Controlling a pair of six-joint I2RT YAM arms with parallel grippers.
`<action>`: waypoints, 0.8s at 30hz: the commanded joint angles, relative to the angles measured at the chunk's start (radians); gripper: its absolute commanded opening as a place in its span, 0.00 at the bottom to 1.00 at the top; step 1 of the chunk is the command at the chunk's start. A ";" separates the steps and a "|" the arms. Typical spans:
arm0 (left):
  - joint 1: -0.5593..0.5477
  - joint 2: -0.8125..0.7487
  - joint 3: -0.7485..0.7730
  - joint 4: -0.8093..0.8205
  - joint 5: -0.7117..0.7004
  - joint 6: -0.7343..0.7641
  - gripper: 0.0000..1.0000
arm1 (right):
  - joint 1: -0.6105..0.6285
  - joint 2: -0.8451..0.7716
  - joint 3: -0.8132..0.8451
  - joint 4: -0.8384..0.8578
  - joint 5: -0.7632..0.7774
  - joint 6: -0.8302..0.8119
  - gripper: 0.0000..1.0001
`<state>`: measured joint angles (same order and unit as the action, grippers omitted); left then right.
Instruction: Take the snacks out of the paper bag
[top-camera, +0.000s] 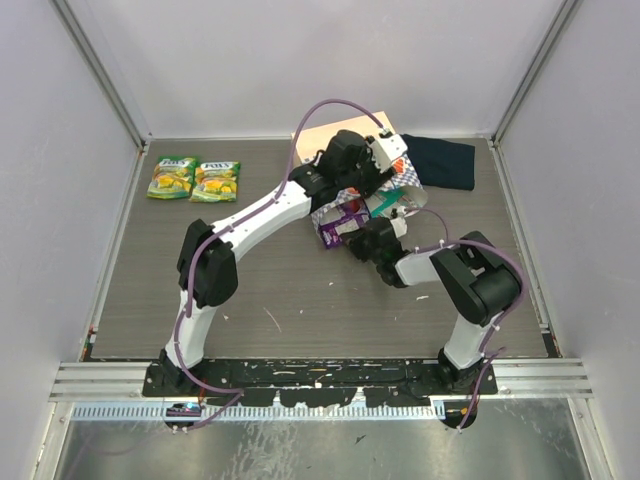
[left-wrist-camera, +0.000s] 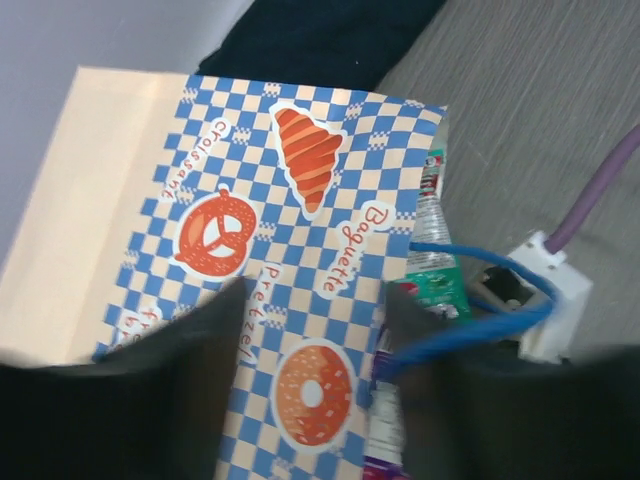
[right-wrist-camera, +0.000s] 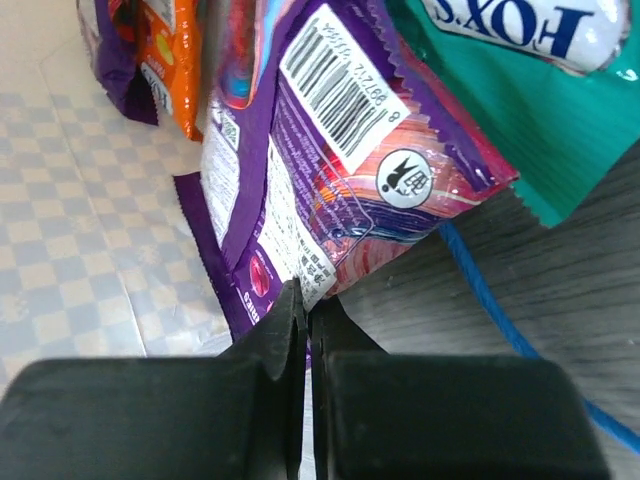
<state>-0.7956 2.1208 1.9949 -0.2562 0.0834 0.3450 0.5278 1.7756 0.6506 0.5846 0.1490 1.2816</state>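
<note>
The paper bag (top-camera: 322, 136) lies on its side at the back of the table, its blue-white checkered band (left-wrist-camera: 300, 250) facing up. My left gripper (left-wrist-camera: 318, 300) hovers over that band, open, a dark finger on either side of the doughnut print. A blue string handle (left-wrist-camera: 470, 330) loops past its right finger. Snacks poke out of the bag's mouth: a purple pouch (right-wrist-camera: 340, 150), a teal one (right-wrist-camera: 500, 90) and an orange one (right-wrist-camera: 170, 70). My right gripper (right-wrist-camera: 308, 300) is shut on the purple pouch's lower corner. Two green-yellow pouches (top-camera: 194, 180) lie side by side at the far left.
A dark navy folded cloth (top-camera: 445, 160) lies right of the bag by the back wall. Grey walls enclose the table on three sides. The left arm (top-camera: 250, 220) reaches diagonally across the middle, and the right arm (top-camera: 470, 280) bends in from the right.
</note>
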 joint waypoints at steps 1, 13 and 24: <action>0.025 -0.036 0.019 0.030 -0.003 -0.032 0.88 | 0.012 -0.146 -0.022 -0.025 0.005 -0.111 0.01; 0.197 -0.359 -0.079 -0.245 0.285 -0.201 0.98 | 0.114 -0.576 0.146 -0.885 -0.075 -0.486 0.01; 0.618 -0.714 -0.256 -0.425 0.196 -0.395 0.98 | 0.560 -0.341 0.670 -1.240 0.010 -0.848 0.01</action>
<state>-0.4026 1.4715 1.7428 -0.6361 0.3309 0.1379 0.9382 1.3029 1.0920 -0.5636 0.0956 0.6495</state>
